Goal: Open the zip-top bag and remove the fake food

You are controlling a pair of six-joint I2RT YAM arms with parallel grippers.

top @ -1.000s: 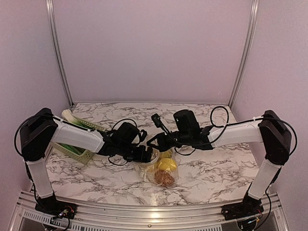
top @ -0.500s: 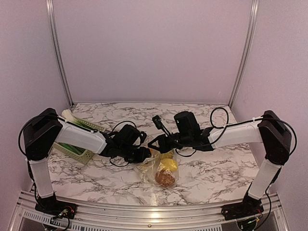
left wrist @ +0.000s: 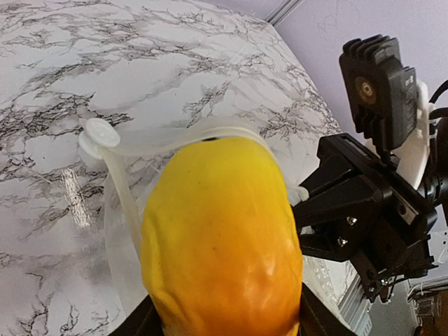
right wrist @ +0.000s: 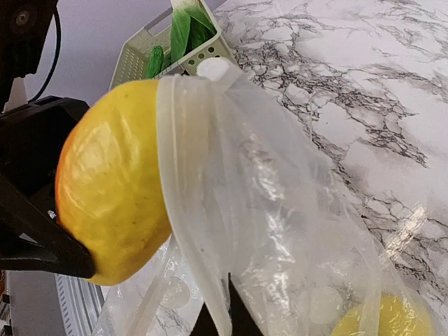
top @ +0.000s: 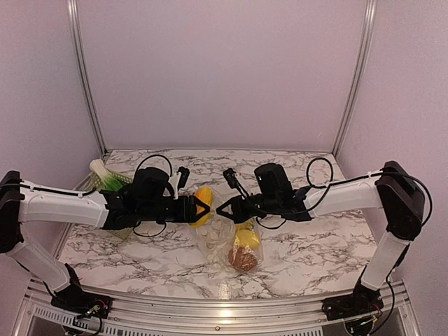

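Observation:
My left gripper (top: 198,208) is shut on a yellow-orange piece of fake food (top: 204,204), held above the table just left of the bag's mouth. That fruit (left wrist: 220,238) fills the left wrist view, hiding the fingertips. The clear zip-top bag (top: 225,241) hangs from my right gripper (top: 223,208), which is shut on its top rim (right wrist: 210,231). A yellow lemon (top: 245,239) and a brown lump (top: 243,260) sit in the bag's bottom. In the right wrist view the held fruit (right wrist: 112,182) touches the outside of the bag rim, with a black left finger (right wrist: 38,241) under it.
A pale green basket (right wrist: 150,49) with green vegetables (top: 103,173) stands at the left, mostly behind my left arm (top: 70,206). Pink walls close in the marble table (top: 329,245) on three sides. The right arm (top: 336,192) reaches in from the right.
My left gripper has closed on the yellow fruit and pulled back to the left, out of the bag's mouth. The right gripper has kept its hold on the rim.

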